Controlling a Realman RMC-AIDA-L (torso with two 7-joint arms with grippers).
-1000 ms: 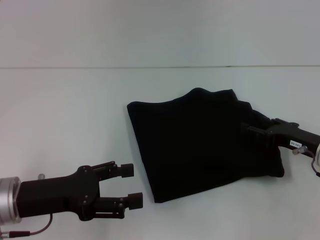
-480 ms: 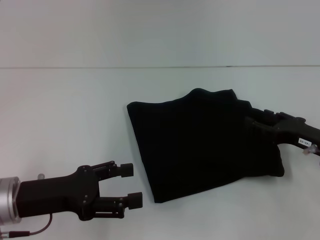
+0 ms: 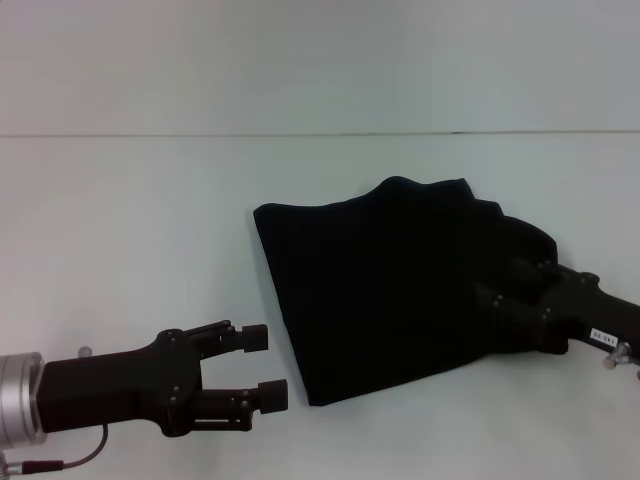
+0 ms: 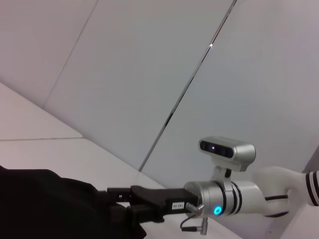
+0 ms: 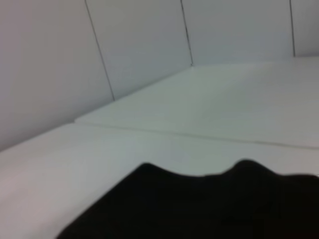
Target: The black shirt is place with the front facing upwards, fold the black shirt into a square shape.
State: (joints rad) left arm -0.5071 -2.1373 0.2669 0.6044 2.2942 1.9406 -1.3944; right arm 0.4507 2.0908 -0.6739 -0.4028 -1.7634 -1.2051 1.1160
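Moving over the folded black shirt point(image 3: 400, 290), right hand point(image 3: 500, 300), grip unclear, seemingly flattens it; left hand point(image 3: 262, 368) waits open beside the shirt's near corner

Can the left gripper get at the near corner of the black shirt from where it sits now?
Probably yes: the left gripper is open beside the black shirt, with only bare table between them.

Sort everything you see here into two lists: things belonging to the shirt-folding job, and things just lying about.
Belonging to the job:
black shirt, already folded
right end effector, at the shirt's right edge
left end effector, open, beside the shirt

Lying about:
nothing, only the white table
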